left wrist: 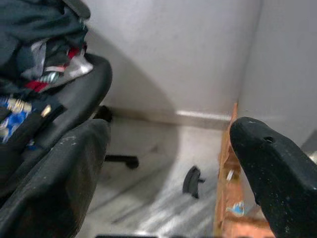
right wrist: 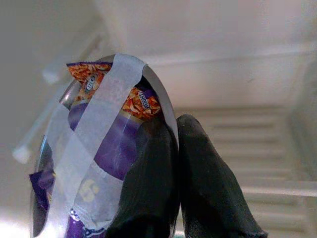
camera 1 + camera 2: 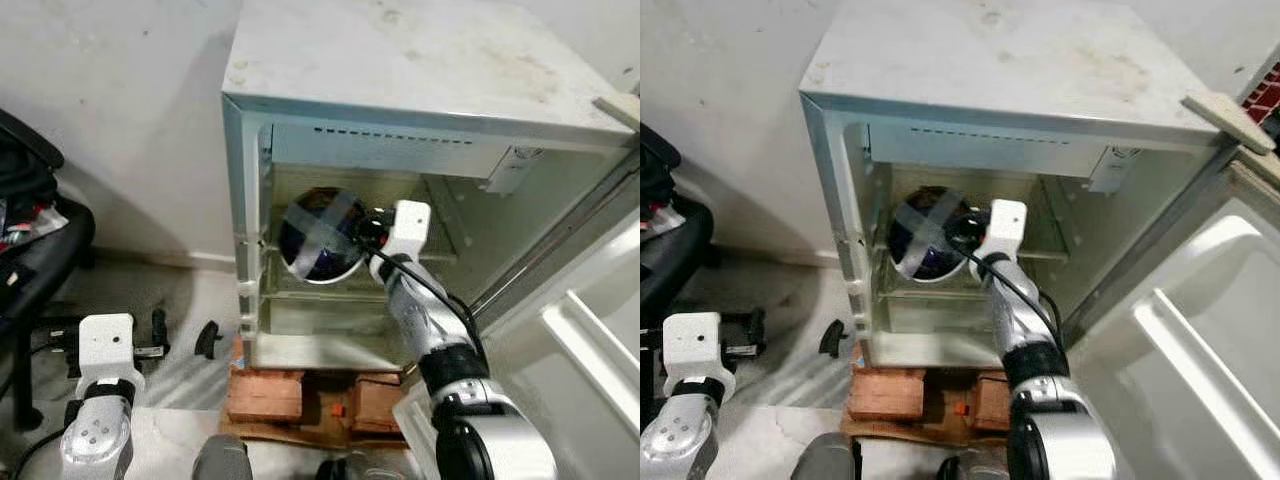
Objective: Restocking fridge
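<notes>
Right tool (image 3: 366, 232): pinching rim of taped bowl (image 3: 320, 235) inside fridge (image 3: 420, 90).
Left tool (image 3: 180, 340): spread, idle.
Risk: thin rim pinch may slip; bowl tips, falls.

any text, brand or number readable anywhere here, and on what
No text can be read for sure.
Snack packet in the taped bowl: small brand print near its top, too blurred to read.
Fridge: no legible label.
</notes>
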Robot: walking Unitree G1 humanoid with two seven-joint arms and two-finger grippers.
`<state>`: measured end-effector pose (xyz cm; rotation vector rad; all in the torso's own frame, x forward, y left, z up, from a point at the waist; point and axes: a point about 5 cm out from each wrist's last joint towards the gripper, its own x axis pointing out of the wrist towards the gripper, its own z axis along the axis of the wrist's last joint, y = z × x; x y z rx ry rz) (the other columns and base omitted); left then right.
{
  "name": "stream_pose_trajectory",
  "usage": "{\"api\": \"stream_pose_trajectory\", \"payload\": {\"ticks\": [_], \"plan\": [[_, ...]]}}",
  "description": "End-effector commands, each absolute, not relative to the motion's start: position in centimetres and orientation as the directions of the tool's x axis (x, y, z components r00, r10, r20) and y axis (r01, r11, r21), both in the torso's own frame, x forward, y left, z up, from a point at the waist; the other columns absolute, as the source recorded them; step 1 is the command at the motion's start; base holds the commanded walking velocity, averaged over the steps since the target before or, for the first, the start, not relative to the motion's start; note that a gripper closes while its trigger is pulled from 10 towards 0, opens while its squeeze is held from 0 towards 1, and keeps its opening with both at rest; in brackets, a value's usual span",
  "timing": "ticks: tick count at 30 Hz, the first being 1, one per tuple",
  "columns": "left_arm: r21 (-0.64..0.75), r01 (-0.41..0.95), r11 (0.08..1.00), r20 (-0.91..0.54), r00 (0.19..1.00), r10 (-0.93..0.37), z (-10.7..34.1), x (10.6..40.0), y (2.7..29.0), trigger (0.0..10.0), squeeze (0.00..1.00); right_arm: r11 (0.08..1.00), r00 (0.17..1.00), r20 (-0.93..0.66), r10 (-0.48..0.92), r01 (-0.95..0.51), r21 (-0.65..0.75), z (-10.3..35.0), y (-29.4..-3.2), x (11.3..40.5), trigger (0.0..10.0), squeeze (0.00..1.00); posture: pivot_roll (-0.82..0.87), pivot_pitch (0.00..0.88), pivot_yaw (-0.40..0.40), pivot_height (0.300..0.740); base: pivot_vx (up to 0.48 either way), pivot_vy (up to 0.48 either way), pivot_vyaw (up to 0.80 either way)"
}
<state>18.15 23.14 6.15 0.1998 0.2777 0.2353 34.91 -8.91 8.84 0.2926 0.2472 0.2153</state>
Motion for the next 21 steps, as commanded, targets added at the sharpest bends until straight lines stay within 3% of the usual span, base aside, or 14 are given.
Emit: {"api": "stream_pose_trajectory", "payload": {"ticks": [1,11,21], "plan": [[0.236,-0.210,0.949,-0.242,0.933,0.267,6.6,17.8,23.2,10.0,0.00,0.926,0.953,-0.180,0.244,-0.174,0.335,9.5,-8.6,35.5,10.0,0.00,0.36,0.150,-0.136,0.740,0.000,0.000,0.00],[0.241,-0.255,0.936,-0.259,0.913,0.315,7.5,15.6,23.3,10.0,0.00,0.881,0.962,-0.188,0.195,-0.088,0.466,11.9,-6.7,37.7,10.0,0.00,0.44,0.199,-0.164,0.740,0.000,0.000,0.00],[0.235,-0.281,0.930,-0.288,0.894,0.343,7.6,13.5,22.9,10.0,0.00,0.849,0.963,-0.269,0.025,0.122,0.514,11.5,-8.4,38.1,10.0,0.00,0.47,0.250,-0.180,0.740,0.000,0.000,0.00]]}}
